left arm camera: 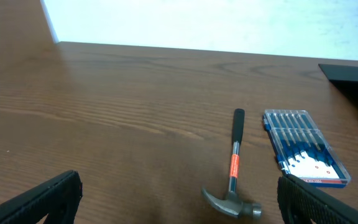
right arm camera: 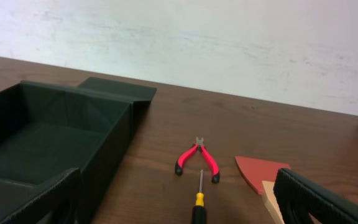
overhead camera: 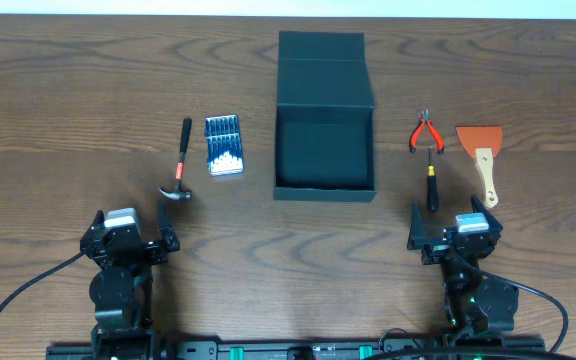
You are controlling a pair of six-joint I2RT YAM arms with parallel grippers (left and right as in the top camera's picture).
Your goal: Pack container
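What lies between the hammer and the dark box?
A clear blue plastic case of small screwdrivers lies between the black-handled claw hammer and the dark teal-grey box; the overhead view shows it.

Container (overhead camera: 324,150): dark teal-grey matte box, rectangular, opening near square. State: open, interior floor in full view, same dark colour as walls. Hinged flap lid (overhead camera: 325,70) swung fully back beyond far wall, lying about flat, one crease across it. Box upright on wooden table (overhead camera: 68,80), mid-width, sides square to table edges. Walls straight in right wrist view.
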